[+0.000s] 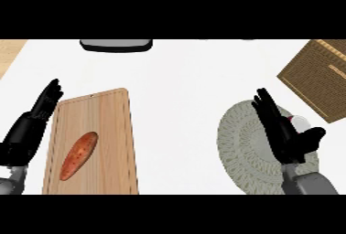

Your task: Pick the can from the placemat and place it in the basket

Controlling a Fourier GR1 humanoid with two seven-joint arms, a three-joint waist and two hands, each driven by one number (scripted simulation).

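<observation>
This is a kitchen, as shown by a white table [182, 82] carrying a wooden cutting board [101, 119] with a sweet potato [79, 155] on it, a round woven placemat [246, 151], and a wicker basket [317, 80].

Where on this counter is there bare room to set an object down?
Free: the white counter between cutting board and placemat. Crowded: the placemat, under the right hand and can; the board holds a sweet potato.
</observation>
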